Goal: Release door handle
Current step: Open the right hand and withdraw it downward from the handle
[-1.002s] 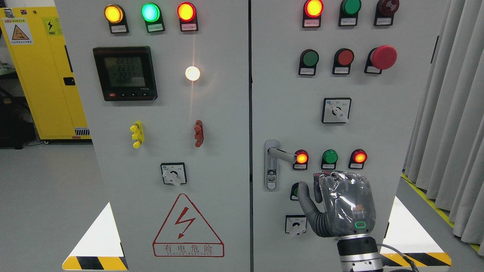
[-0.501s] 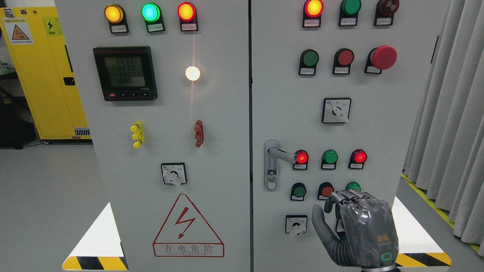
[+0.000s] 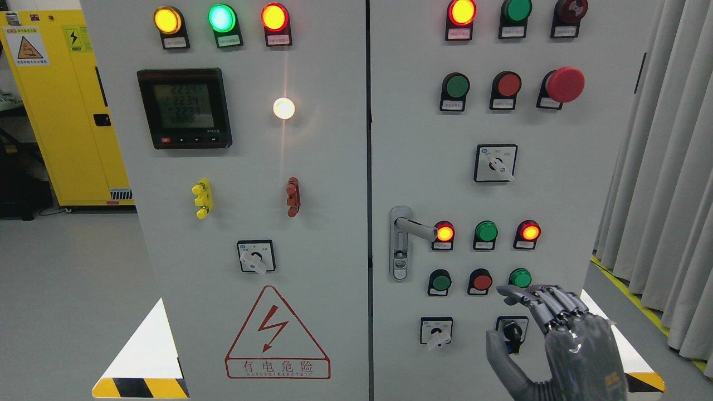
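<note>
**A:** The right hand [image 3: 551, 340] has moved further right than it was a moment ago. It had been just below the row of lamps; now it sits at the lower right, partly cut off by the frame edge.

**B:** And the door handle [image 3: 415, 225]?

**A:** Same spot on the right-hand door [image 3: 557, 195], near its left edge, lever pointing right toward the lit red lamp [image 3: 444, 233]. The hand is well apart from it, down and to the right.

**B:** What are the fingers doing?

**A:** Stretched out and relaxed, holding nothing. The fingertips [image 3: 509, 292] point left, just under the lower green button [image 3: 521, 277], and the thumb hangs beside the small key switch [image 3: 512, 332]. I can't tell whether any finger touches the panel.

**B:** So the release is done?

**A:** I'd judge so. Nothing is gripping the lever and the hand looks to be pulling away. What's left seems only to clear the arm from the panel.

**B:** Any risk?

**A:** Brushing that key switch or the green button on the way out, perhaps. The left hand isn't visible at all.
</note>
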{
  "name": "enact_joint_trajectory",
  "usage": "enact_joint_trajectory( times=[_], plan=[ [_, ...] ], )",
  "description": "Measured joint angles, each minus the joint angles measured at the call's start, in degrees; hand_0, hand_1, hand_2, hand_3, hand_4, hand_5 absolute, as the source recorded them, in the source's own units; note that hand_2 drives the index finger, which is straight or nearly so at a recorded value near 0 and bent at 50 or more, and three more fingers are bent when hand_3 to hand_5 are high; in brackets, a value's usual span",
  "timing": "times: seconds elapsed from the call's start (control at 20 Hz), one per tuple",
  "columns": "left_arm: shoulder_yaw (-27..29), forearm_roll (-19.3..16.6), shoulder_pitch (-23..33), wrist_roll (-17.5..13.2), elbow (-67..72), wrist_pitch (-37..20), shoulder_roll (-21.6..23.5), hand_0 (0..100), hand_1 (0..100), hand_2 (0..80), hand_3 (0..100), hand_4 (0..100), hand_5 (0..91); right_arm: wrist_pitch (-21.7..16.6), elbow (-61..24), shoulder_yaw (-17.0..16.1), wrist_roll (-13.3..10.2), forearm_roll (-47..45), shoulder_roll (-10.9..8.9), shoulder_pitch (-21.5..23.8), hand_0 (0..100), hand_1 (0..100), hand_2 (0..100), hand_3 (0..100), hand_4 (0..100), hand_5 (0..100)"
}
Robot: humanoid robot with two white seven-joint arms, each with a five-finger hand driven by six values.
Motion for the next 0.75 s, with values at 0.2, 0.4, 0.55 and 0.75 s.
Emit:
enact_joint_trajectory(
  times=[0.2, 0.4, 0.55, 0.75],
  plan=[
    [0.0, 0.0, 0.0, 0.0, 0.0, 0.0, 0.0, 12, 56, 0.0, 0, 0, 0.0, -0.4, -0.2, -1.5, 0.4, -1.5, -0.53, 0.2, 36, 0, 0, 0, 0, 0],
    [0.0, 0.0, 0.0, 0.0, 0.0, 0.0, 0.0, 12, 56, 0.0, 0, 0, 0.0, -0.6, -0.4, -2.5, 0.8, -2.2, -0.91, 0.2, 33, 0, 0, 0, 0, 0],
    [0.0, 0.0, 0.0, 0.0, 0.0, 0.0, 0.0, 12, 56, 0.0, 0, 0, 0.0, -0.6, -0.5, -3.1, 0.9, -2.6, -1.08, 0.0, 30, 0, 0, 0, 0, 0],
    [0.0, 0.0, 0.0, 0.0, 0.0, 0.0, 0.0, 12, 56, 0.0, 0, 0, 0.0, -0.5, -0.6, -3.6, 1.1, -2.7, -1.15, -0.4, 29, 3, 0, 0, 0, 0]
  ],
)
